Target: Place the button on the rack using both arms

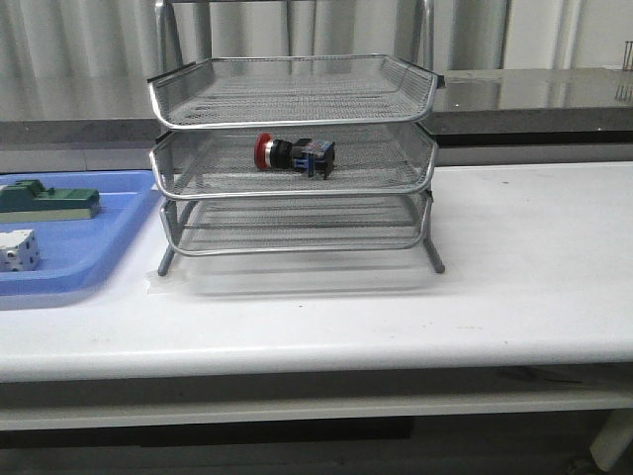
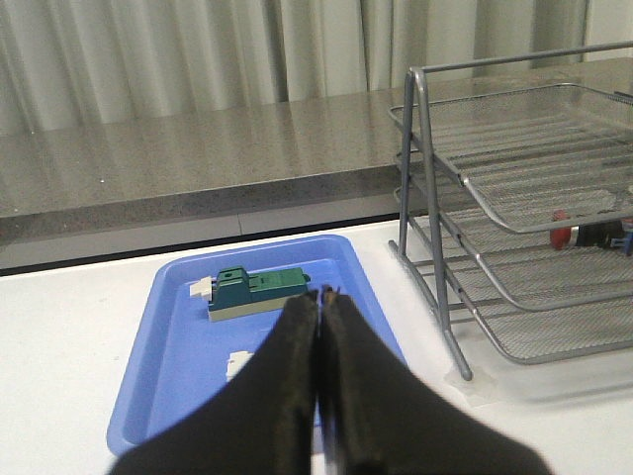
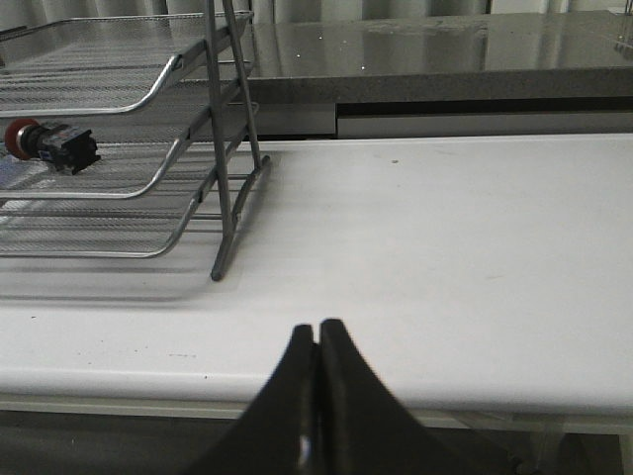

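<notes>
Front view, left to right: blue tray (image 1: 69,272) at the left edge of the surface (image 1: 534,257), holding a green block (image 1: 49,201) and a white cube-like part (image 1: 20,249). Just beside it stands the rack (image 1: 294,158), three mesh tiers. The button (image 1: 295,153) lies on its side in the middle tier, near centre, long axis running across the rack: red head to the left, blue block to the right. Neither arm shows in this view.

Left wrist view: left gripper (image 2: 322,293) hangs over the blue tray's near half, fingers pressed together, holding nothing, touching nothing. The button sits off toward the rack, well apart, behind the tier rims.

Right wrist view: right gripper (image 3: 316,327) is above bare surface, fingers likewise closed flat on each other, empty. The rack stands to its left and forward; the button shows in the middle tier, well apart.

Judgement: the button already rests on the rack, so the placing looks done. Neither gripper is clearly nearer it.
</notes>
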Robot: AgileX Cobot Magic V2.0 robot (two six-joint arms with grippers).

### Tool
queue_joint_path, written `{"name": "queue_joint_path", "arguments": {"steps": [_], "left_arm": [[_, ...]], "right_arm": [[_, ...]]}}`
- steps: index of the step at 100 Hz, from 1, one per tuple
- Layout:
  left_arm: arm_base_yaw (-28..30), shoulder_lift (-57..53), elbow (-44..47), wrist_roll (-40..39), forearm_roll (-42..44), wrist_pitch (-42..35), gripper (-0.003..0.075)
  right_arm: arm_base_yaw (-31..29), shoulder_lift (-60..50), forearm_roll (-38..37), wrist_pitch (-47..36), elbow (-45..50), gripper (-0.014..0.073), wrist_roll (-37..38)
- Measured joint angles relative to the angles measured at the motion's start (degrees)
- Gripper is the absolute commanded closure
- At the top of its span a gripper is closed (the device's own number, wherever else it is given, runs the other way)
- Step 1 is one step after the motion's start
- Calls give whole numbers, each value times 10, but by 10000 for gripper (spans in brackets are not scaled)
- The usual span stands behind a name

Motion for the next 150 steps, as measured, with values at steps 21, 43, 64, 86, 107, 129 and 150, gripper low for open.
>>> {"name": "queue_joint_path", "arguments": {"steps": [21, 43, 64, 86, 107, 129, 150], "left_arm": [[0, 0, 0, 0, 0, 0, 741], [0, 0, 0, 0, 0, 0, 741], [0, 0, 0, 0, 0, 0, 741], [0, 0, 0, 0, 15, 0, 741], [0, -22, 26, -103, 116, -1, 741], [0, -85, 80, -185, 178, -8, 741], [0, -125, 132, -227, 208, -18, 741]], "right_arm": [[0, 0, -3, 0, 0, 651, 0], [0, 0, -3, 0, 0, 651, 0], [0, 0, -3, 0, 0, 651, 0], [0, 0, -3, 0, 0, 651, 0], [0, 0, -3, 0, 0, 651, 0], [0, 0, -3, 0, 0, 651, 0], [0, 0, -3, 0, 0, 651, 0]]}}
